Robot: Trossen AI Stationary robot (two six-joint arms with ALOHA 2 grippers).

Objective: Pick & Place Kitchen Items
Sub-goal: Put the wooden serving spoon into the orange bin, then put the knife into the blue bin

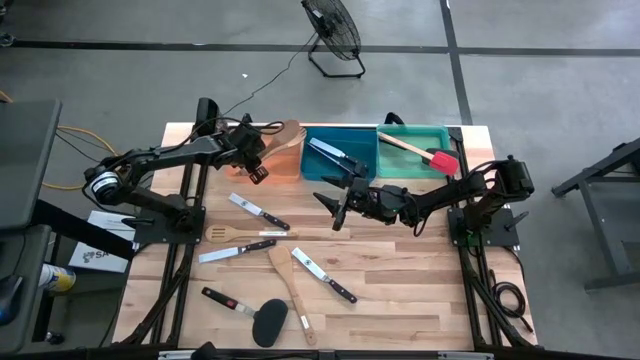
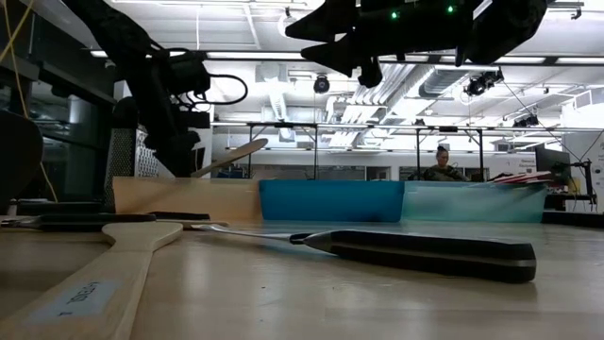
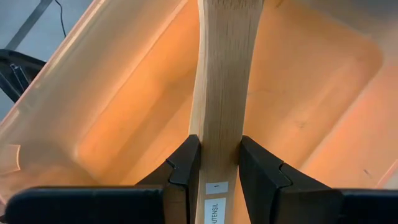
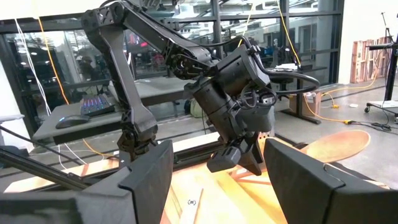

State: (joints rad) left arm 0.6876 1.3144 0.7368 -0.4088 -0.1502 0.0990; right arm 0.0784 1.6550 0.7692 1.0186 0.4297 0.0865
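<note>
My left gripper [image 1: 256,166] is at the orange bin [image 1: 285,165] at the table's far left, shut on a pale wooden utensil [image 1: 288,134]. The utensil's broad end [image 2: 236,154] slants up above the bin's rim. My right gripper [image 1: 335,207] hangs open above the table's middle, near the blue bin [image 1: 340,160], with nothing between its fingers. It faces the left arm [image 4: 236,93]. More kitchen items lie flat on the table: knives [image 1: 258,212] [image 1: 322,275], a wooden fork [image 1: 235,234], a wooden spoon [image 1: 291,282] and a black-headed turner [image 1: 267,322]. My left gripper pinches the wooden utensil's handle [image 3: 217,146] between its two fingers, a little ahead of the labelled end [image 3: 216,186]. The fingers slant down from the table's left, and the handle runs across them. The utensil is tilted over the orange bin's inside; whether it touches the bin does not show.
The blue bin holds knives [image 1: 335,152]. The green bin [image 1: 415,135] at the far right holds a red-headed turner [image 1: 425,155]. In the low view a black-handled knife [image 2: 415,253] and a wooden handle [image 2: 94,283] lie close. A person [image 2: 441,162] sits in the room behind.
</note>
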